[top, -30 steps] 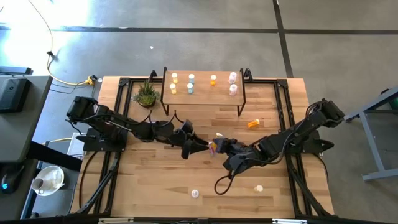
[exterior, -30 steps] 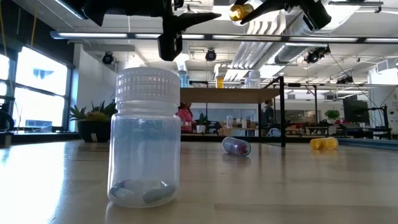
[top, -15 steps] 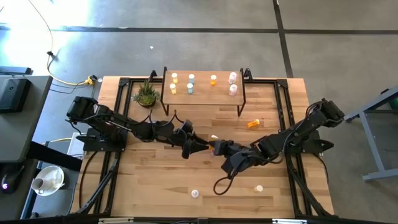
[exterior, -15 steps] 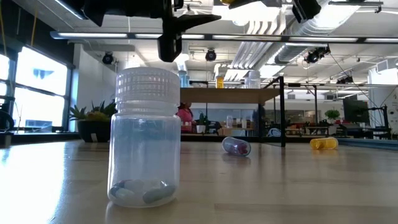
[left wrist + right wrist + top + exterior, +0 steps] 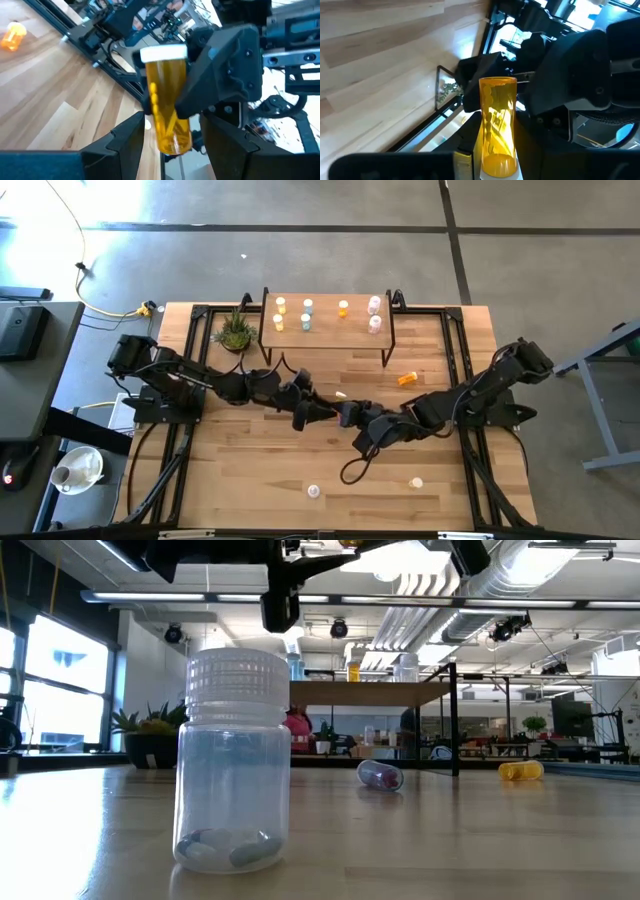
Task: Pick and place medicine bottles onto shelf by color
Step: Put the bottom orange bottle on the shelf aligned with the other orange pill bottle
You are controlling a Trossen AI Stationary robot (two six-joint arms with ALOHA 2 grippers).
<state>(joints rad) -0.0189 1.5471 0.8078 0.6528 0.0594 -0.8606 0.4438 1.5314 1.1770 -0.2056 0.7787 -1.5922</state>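
Note:
Above the middle of the table, my right gripper (image 5: 350, 413) is shut on an amber-orange medicine bottle (image 5: 497, 120) with a white cap. My left gripper (image 5: 325, 412) faces it, open. Its two fingers (image 5: 127, 142) stand on either side of the bottle's bottom end (image 5: 175, 142) with a gap on each side. The shelf (image 5: 325, 332) stands at the far edge with several bottles upright on it, yellow, pale blue, orange and pinkish from left to right. My right gripper holds the bottle by its white-cap end (image 5: 497, 171), at the lower edge of its wrist view, where the fingers barely show. The bottle's body sticks out ahead of the gripper toward my left gripper. It is lifted well clear of the table.
An orange bottle (image 5: 408, 379) lies on its side right of centre. Two more bottles (image 5: 313, 491) (image 5: 416, 482) stand near the table's near edge; one (image 5: 232, 760) fills the low view. A small potted plant (image 5: 236, 332) stands left of the shelf.
My right gripper has rolled its wrist and edged toward my left gripper, turning the bottle with it. In the low view the bottle has risen almost out of the top of the picture.

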